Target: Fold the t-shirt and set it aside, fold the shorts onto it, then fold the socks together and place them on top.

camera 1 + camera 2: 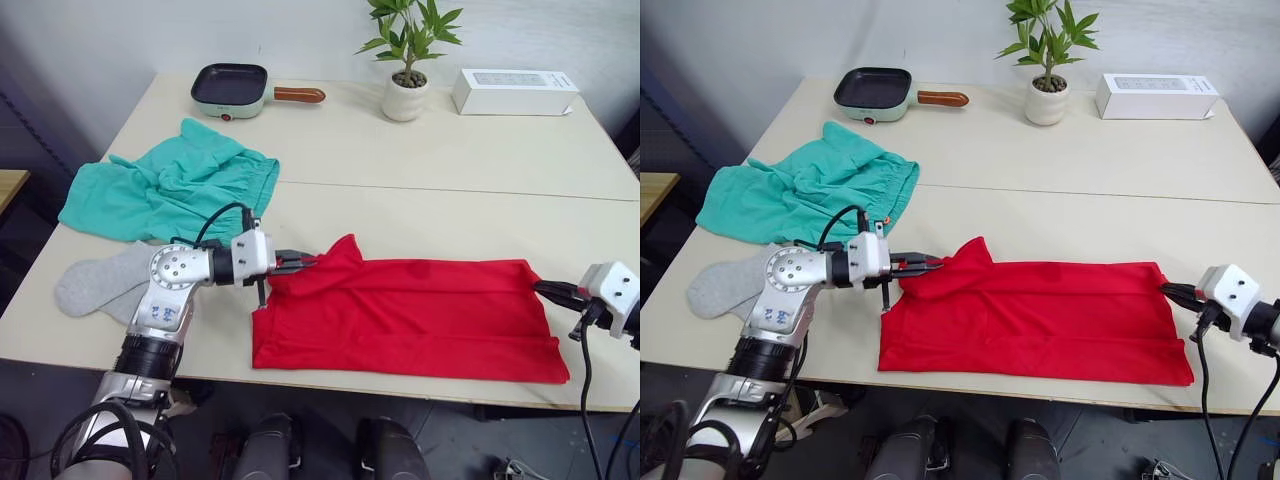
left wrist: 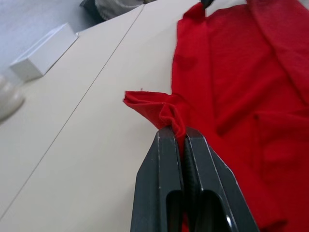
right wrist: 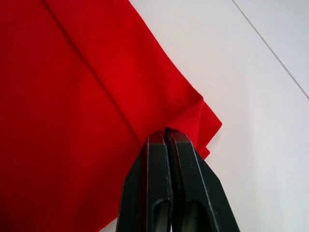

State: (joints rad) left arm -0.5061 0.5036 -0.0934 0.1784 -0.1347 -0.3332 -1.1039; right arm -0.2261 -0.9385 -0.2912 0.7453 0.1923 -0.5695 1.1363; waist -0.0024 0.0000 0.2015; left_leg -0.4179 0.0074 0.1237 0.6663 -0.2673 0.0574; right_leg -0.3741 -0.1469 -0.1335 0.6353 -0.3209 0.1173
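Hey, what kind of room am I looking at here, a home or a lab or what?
Probably an office or lab staged as a home: two plain tables pushed together against a bare wall, with laundry such as the t-shirt, a small electric pan, a potted plant and a white box.

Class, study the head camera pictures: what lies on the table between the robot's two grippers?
The bright red cotton t-shirt spans the whole stretch in the left eye view, pinched by the left gripper at one end and the right gripper at the other.

I can read no text anywhere (the white box [image 1: 514, 91] on the surface [image 1: 420, 150] carries only illegible print).
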